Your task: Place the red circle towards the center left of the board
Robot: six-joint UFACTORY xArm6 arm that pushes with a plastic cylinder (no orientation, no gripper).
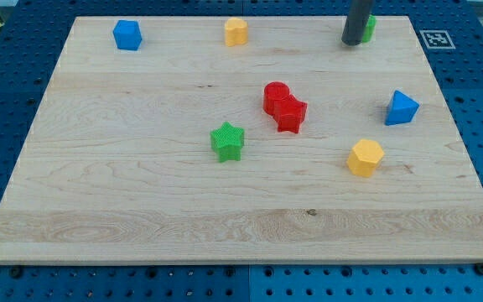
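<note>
Nearest the frame's bottom sits the yellow hexagon block (366, 157), lower right on the wooden tabletop (141, 210). No jaws here: my tip (351, 42) rests at upper right, holding nothing, against a partly hidden green block (368, 27). The red circle (276, 97) lies near centre, touching a red star-like block (291, 114). Green star (227, 141) sits left of them.

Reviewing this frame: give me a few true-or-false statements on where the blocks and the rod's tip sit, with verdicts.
1. The red circle touches another red block. True.
2. My tip rests against the red circle. False: it is near the view's top right, beside a partly hidden green block.
3. The green star lies to the view's left of the red pair. True.
4. The red circle is at the board's centre left. False: it is near the middle.
</note>
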